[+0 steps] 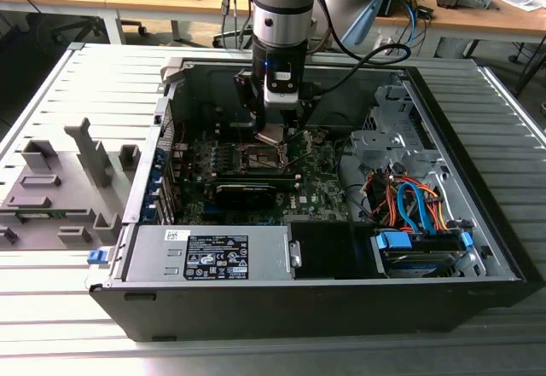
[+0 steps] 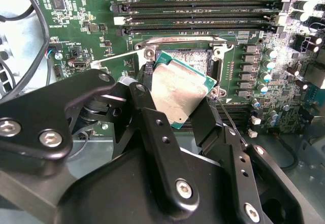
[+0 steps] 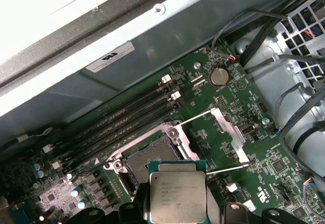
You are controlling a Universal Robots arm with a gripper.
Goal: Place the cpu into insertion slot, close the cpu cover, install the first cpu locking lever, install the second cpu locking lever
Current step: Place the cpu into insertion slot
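Note:
My gripper (image 1: 271, 134) hangs inside the open computer case, shut on the cpu (image 2: 177, 93), a silvery square chip with a green edge. Both wrist views show the chip pinched by its edges between the black fingers (image 2: 152, 122), tilted and raised above the board. The insertion slot (image 3: 152, 155), a dark square socket with a metal rim, lies open just beyond the cpu (image 3: 177, 192) and has nothing in it. The cpu cover (image 3: 229, 132) stands swung up beside the socket. Two thin wire levers (image 3: 195, 117) stick out, unlatched.
Long black memory slots (image 2: 203, 10) run along the socket's far side. A black card (image 1: 247, 190) sits near the socket, with the power supply (image 1: 209, 252) at the case front. A drive bay with orange and blue cables (image 1: 409, 205) fills the exterior view's right. Grey fixtures (image 1: 60, 180) stand outside.

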